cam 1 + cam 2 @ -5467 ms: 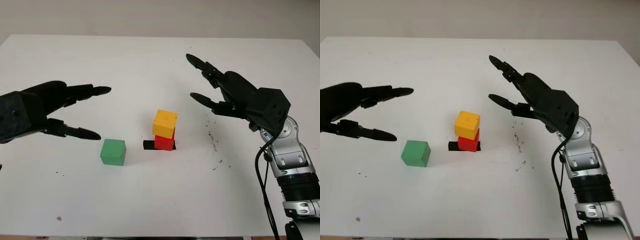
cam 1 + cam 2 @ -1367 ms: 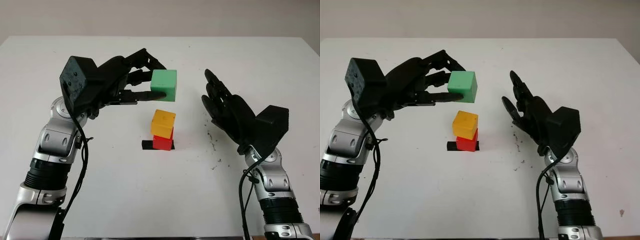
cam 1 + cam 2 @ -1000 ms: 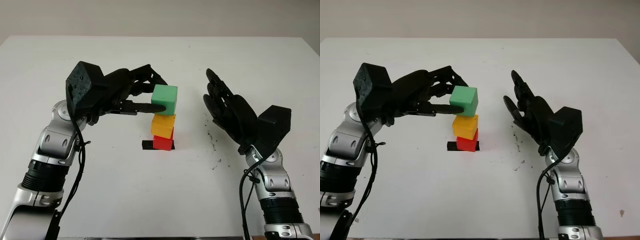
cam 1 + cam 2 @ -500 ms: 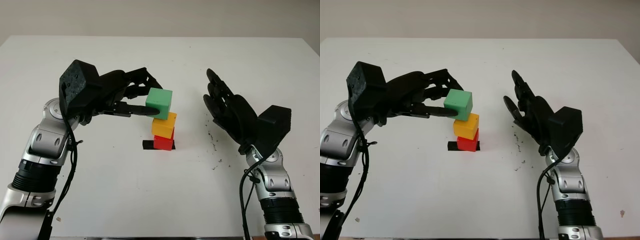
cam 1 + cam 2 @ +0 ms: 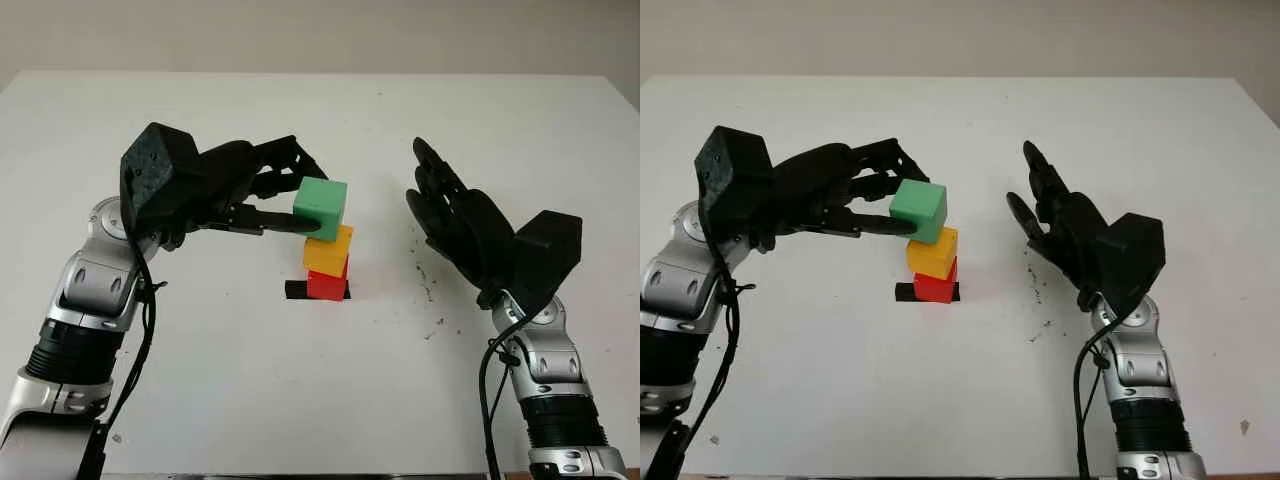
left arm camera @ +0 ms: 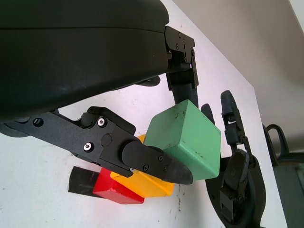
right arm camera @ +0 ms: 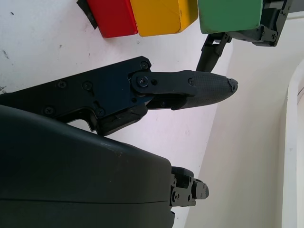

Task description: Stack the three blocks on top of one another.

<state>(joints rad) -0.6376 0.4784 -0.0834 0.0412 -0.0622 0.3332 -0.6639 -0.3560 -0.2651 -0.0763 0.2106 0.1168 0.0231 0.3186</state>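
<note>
Your left hand (image 5: 262, 195) is clamped on the green block (image 5: 322, 208), fingers on its front and back faces, holding it at the top of the stack. The green block sits tilted and shifted a little left over the yellow block (image 5: 329, 251); from these views you cannot tell whether the two touch. The yellow block rests on the red block (image 5: 327, 285), itself skewed slightly off it, and the red block stands on a black mark (image 5: 296, 289) on the white table (image 5: 300, 400). Your right hand (image 5: 450, 210) is open, held up just right of the stack, palm facing the blocks and apart from them.
</note>
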